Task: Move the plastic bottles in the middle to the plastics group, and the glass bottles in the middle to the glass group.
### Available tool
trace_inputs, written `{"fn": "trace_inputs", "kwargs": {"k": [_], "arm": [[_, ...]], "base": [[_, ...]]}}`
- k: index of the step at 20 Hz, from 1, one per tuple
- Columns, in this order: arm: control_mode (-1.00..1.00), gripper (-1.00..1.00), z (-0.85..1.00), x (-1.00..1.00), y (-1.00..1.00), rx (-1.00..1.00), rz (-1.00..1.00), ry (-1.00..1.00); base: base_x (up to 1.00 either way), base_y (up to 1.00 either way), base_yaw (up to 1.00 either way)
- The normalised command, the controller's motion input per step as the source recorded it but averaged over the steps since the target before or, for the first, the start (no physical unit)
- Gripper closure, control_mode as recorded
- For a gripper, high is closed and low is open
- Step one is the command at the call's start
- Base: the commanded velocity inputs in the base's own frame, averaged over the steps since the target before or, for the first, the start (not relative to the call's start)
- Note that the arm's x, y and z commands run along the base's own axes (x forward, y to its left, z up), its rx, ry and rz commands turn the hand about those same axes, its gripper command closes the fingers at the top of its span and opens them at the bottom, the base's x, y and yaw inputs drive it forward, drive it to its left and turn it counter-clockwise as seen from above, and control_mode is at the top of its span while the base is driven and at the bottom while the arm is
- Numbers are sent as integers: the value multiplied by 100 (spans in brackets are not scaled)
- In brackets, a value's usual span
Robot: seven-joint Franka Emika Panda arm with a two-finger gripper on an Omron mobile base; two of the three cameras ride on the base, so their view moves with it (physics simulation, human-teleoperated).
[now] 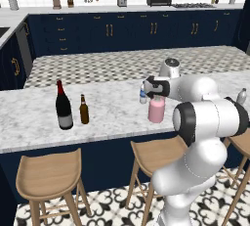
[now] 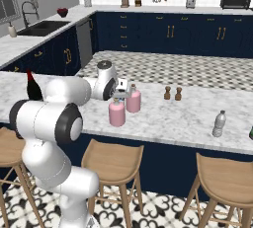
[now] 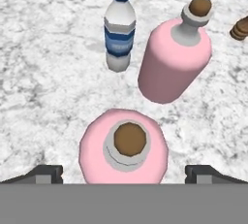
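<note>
Two squat pink glass bottles stand mid-counter: the near one (image 1: 156, 111) (image 2: 116, 113) (image 3: 124, 152) and a farther one (image 2: 133, 101) (image 3: 174, 60). A small clear plastic bottle (image 1: 143, 94) (image 3: 119, 29) with a blue label and blue cap stands just beyond them. My gripper (image 1: 153, 87) (image 2: 121, 93) (image 3: 126, 173) hovers open right above the near pink bottle, a fingertip (image 3: 46, 173) out on each side of it, holding nothing. The black wine bottle (image 1: 63, 106) (image 2: 33, 86) and brown beer bottle (image 1: 84, 110) stand at the left. The plain greyish plastic bottle (image 1: 241, 96) (image 2: 219, 124) stands far right.
Two brown shakers (image 2: 167, 93) (image 2: 178, 94) stand on the marble counter (image 1: 112, 117) behind the pink bottles. Wooden stools (image 1: 49, 173) (image 1: 156, 154) (image 2: 225, 180) line the counter's near edge. Dark blue cabinets run along the back wall.
</note>
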Motion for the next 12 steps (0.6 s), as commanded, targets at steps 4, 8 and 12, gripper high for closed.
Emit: {"fn": "trace_inputs", "kwargs": {"k": [4,8,12], "arm": [[-100,-100,-1,17,0,0,0,0],[-100,-100,-11,17,0,0,0,0],[-100,-100,-28,7,0,0,0,0]], "base": [[0,0,0],[0,0,0],[0,0,0]]}}
